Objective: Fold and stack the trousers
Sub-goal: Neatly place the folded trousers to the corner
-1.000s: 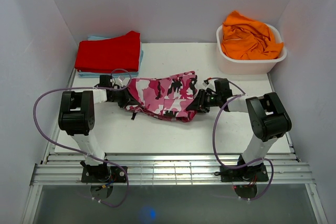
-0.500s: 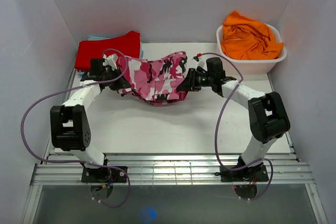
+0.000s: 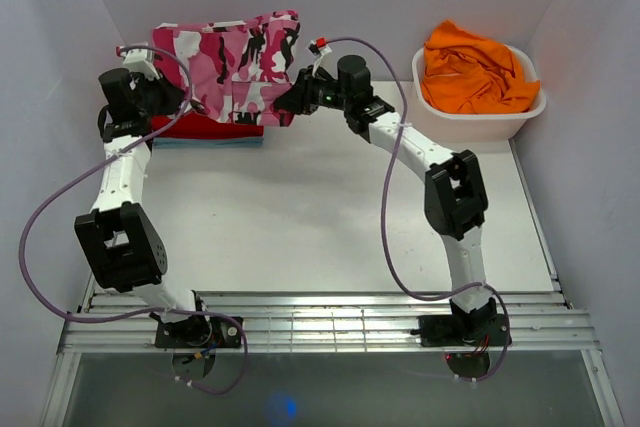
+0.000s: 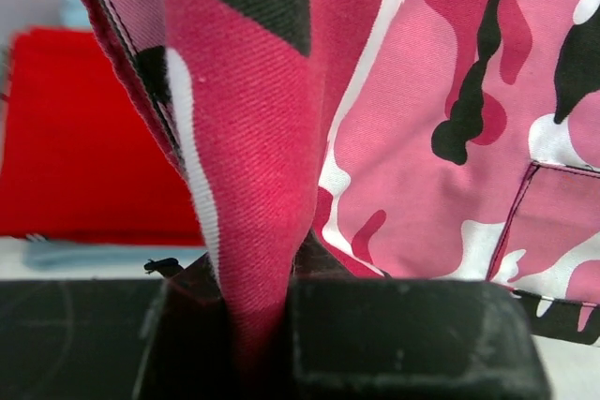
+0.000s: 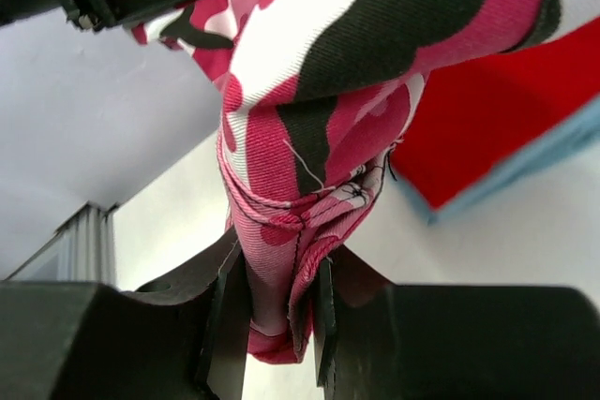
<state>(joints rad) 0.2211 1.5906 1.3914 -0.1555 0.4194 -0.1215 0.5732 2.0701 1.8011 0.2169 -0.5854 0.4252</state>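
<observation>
The 2 arms stretch from their bases at the near edge across the white table [image 3: 300, 217] to its far side. There the left gripper [image 3: 163, 97] is clamped on the left edge of the trousers [image 3: 235, 59] — its wrist view shows a fold of camouflage cloth pinched between the black fingers [image 4: 394, 344]. The right gripper [image 3: 298, 99] is closed on a bunched corner at the lower right of the trousers, the cloth squeezed tight in its jaws. The trousers hang spread between the 2 grippers, above the folded red garment [image 3: 200, 128] that lies on a light blue cloth [image 3: 215, 141] in the far left corner; whether their lower edge touches it cannot be told. At the far right, well apart, a white tub [image 3: 480, 124] holds an orange garment [image 3: 475, 72].
</observation>
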